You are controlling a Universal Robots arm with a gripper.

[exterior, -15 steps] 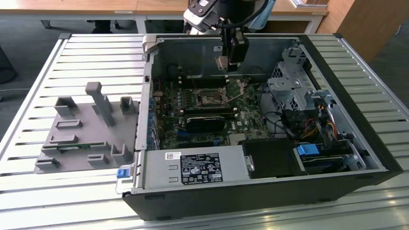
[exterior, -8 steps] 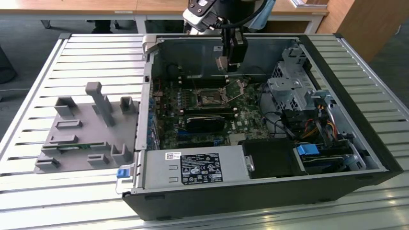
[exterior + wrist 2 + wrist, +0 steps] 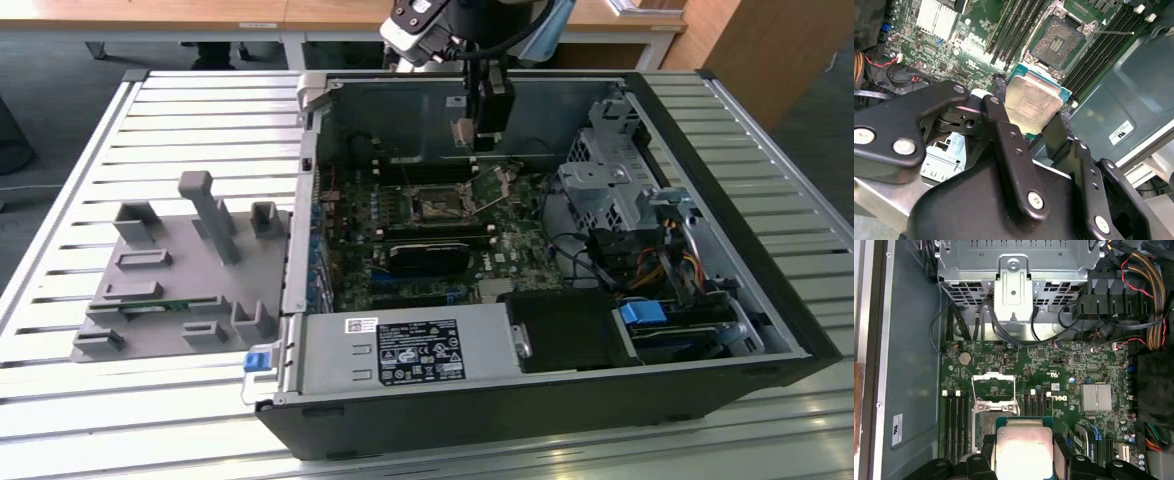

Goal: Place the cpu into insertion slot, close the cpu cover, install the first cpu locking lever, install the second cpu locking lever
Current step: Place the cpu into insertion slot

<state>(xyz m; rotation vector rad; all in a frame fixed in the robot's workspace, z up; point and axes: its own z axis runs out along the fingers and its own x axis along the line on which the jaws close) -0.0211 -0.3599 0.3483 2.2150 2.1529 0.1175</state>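
The cpu (image 3: 1033, 102) has a shiny silver top and a blue-green rim. The tool (image 3: 481, 135) is black. The motherboard (image 3: 1054, 365) is green. The desk (image 3: 200, 100) is pale grey with long stripes.

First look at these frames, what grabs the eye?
The gripper, hanging inside the open computer case, is shut on the cpu, silver top towards both wrist cameras. The insertion slot on the green motherboard is bare, with the cpu cover swung open beside it. On the exterior view's left, a grey fixture tray sits on the slatted table.
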